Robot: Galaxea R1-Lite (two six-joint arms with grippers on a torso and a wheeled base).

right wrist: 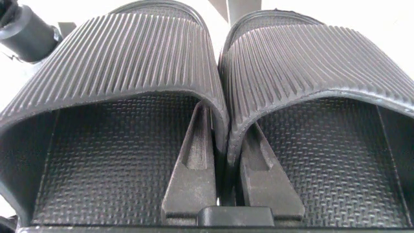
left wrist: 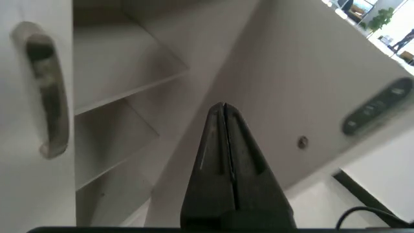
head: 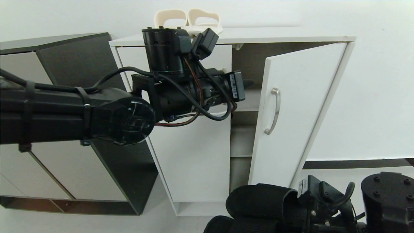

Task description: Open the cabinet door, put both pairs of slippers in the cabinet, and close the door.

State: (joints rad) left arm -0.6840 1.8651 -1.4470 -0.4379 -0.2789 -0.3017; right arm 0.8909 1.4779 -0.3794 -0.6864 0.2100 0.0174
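Now push the half-open cabinet door wider from its inner side with the shut, empty left pincer (left wrist: 224, 110), then carry the black slippers (right wrist: 129, 71), pinched by their inner straps in the right pincer (right wrist: 225, 126) low before the cabinet (head: 291, 34), level onto a shelf (left wrist: 123, 77).

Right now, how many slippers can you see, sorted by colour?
Cream slippers: 2, on the cabinet top.
Black slippers: 2, clamped in the right gripper.
Total: 4 slippers.
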